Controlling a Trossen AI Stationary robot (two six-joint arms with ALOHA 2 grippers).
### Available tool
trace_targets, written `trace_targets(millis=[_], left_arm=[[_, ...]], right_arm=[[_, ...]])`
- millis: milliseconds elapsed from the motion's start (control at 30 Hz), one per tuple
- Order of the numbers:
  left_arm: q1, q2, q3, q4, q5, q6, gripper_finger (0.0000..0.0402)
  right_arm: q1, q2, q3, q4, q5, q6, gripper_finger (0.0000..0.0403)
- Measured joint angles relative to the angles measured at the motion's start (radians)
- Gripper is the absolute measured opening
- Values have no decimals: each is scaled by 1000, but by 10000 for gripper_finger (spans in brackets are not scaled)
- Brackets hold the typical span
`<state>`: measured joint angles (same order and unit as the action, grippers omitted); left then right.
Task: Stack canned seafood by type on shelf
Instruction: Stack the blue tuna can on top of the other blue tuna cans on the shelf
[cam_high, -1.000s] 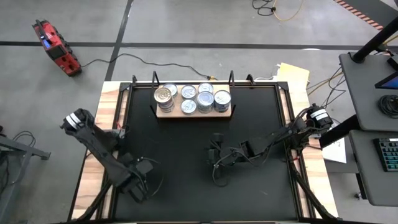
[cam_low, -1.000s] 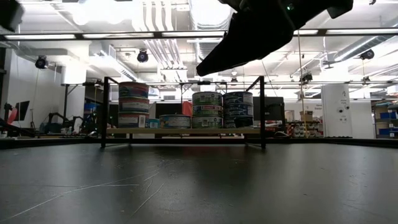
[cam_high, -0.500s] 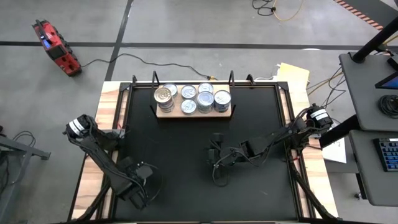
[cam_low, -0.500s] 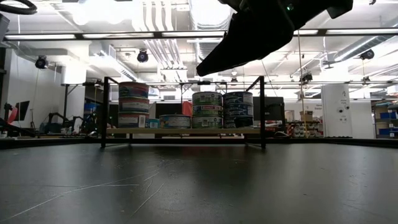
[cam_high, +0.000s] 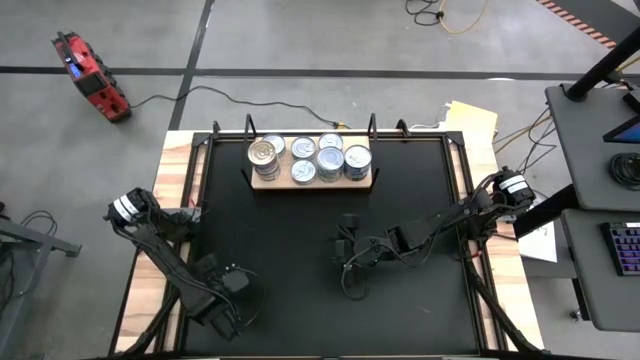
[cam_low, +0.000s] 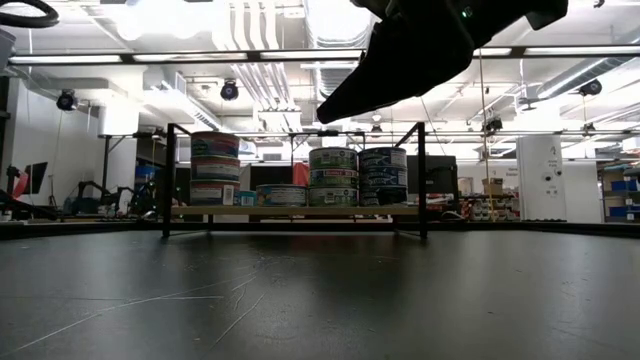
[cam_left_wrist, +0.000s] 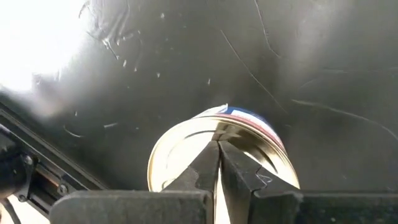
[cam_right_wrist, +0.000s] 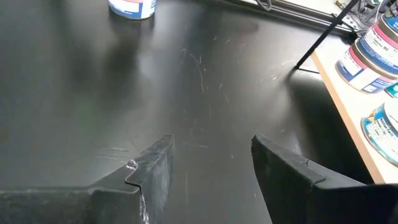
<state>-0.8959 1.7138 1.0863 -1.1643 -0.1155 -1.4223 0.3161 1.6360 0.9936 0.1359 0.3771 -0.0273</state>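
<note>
Tins stand in several stacks (cam_low: 333, 176) on the light-brown shelf (cam_high: 311, 185) at the table's far edge, one gold-topped (cam_high: 263, 153), the others silver-topped. A further gold-topped tin (cam_left_wrist: 186, 155) stands on the black table near its near-left corner, under my left gripper (cam_left_wrist: 218, 144). That gripper is shut and points down at the tin's top. In the high view the left gripper (cam_high: 223, 300) hides this tin. My right gripper (cam_right_wrist: 208, 160) is open and hangs above the middle of the table (cam_high: 343, 257), touching nothing. My left gripper points down from above with its shut fingers (cam_left_wrist: 205, 163) over the middle of the tin's gold top (cam_left_wrist: 171, 165). I cannot tell whether the fingertips touch the lid. The tin stands upright on the table.
The shelf has thin black metal posts (cam_low: 167, 180) at its ends. Bare black table (cam_high: 290, 310) lies between the two arms and the shelf. In the right wrist view, the lone tin (cam_right_wrist: 132, 6) shows far off and shelf tins (cam_right_wrist: 372, 56) at the side.
My left arm has shifted a little toward the table's near edge, its elbow sinking and its gripper moving slightly nearer. The right arm and the tins on the shelf have kept still.
</note>
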Motion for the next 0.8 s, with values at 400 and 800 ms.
trace_targets(millis=[400,800], left_arm=[[26,-2,-1,51,-85,64,0],[115,0,-3,187,-233,263,0]], right_arm=[[0,-5,0,-116,98,87,191],[0,-14,0,-185,123,145,170]])
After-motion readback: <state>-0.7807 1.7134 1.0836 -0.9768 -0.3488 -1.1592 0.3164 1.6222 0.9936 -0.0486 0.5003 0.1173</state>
